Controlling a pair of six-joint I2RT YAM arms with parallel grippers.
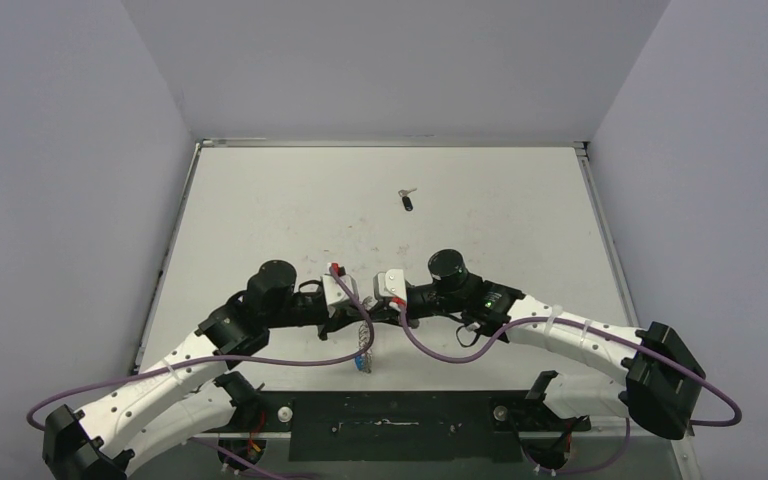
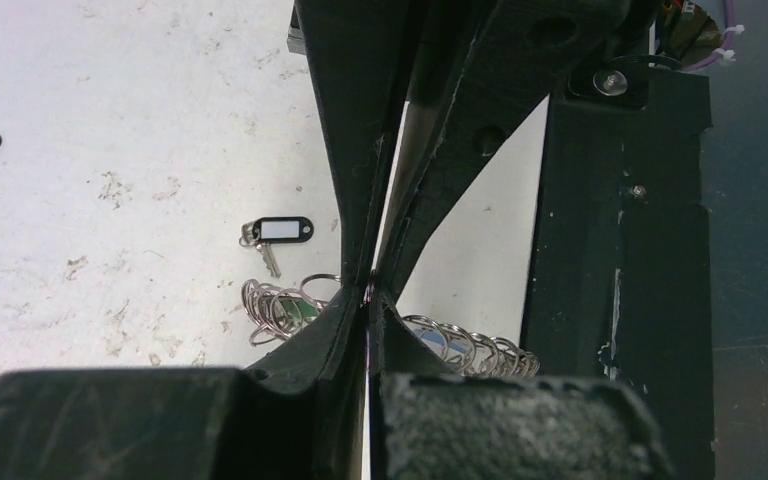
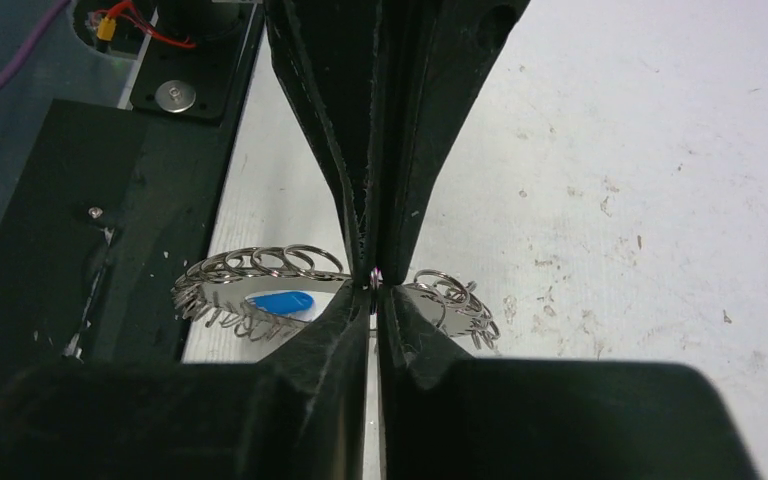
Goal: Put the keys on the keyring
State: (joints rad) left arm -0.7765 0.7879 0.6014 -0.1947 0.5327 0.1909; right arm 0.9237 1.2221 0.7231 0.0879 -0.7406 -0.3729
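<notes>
The keyring (image 1: 364,352) hangs below where my two grippers meet tip to tip, low over the near middle of the table. My left gripper (image 1: 358,314) is shut, its tips (image 2: 370,290) pinching the ring's rim; looped wire (image 2: 275,305) shows on both sides of the fingers. My right gripper (image 1: 384,312) is shut on the same spot (image 3: 372,278), the ring (image 3: 260,265) spreading to either side. One black-headed key (image 2: 278,230) lies on the table just beyond the ring. Another key (image 1: 406,198) lies far out mid-table.
A blue-headed key (image 3: 280,300) and a green one (image 2: 300,315) show inside the ring. The black base plate (image 1: 390,415) runs along the near edge, close under the ring. Grey walls enclose the white table (image 1: 510,220).
</notes>
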